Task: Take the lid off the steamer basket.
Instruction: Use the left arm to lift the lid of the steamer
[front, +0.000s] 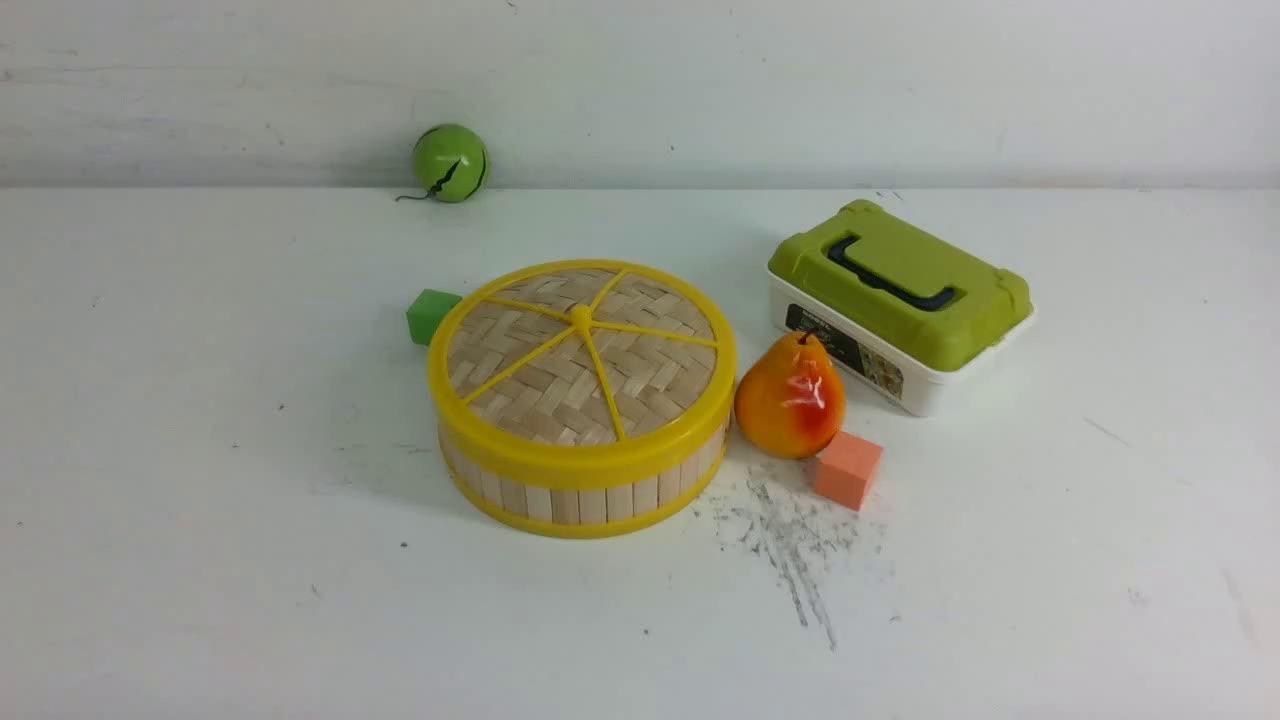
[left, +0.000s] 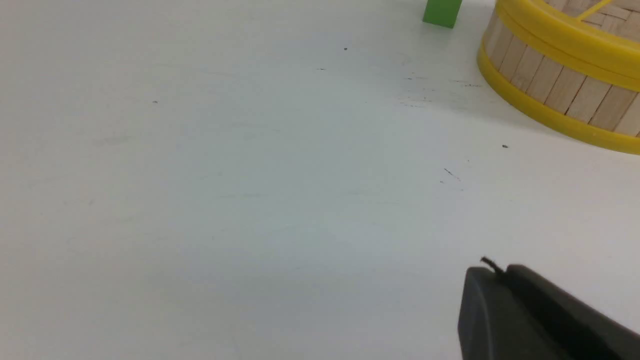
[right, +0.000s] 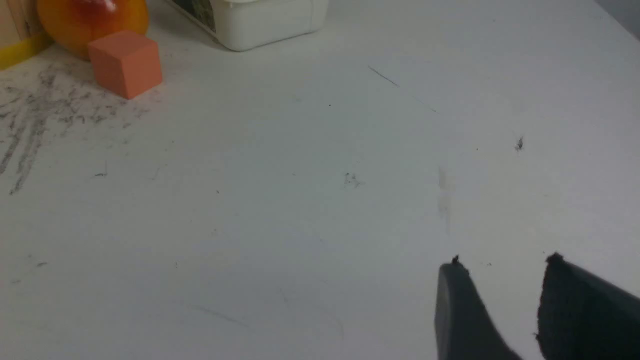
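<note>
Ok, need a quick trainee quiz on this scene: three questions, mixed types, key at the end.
1. True or false: the woven-bamboo lid is still seated on the steamer basket.
2. Multiple choice: which thing stands directly between the steamer basket and the orange cube?
a) green cube
b) artificial pear
c) green ball
3. Fill in: the fingers of the right gripper stand ____ (apart / together).

Key: 1 true; 2 b; 3 apart.
</note>
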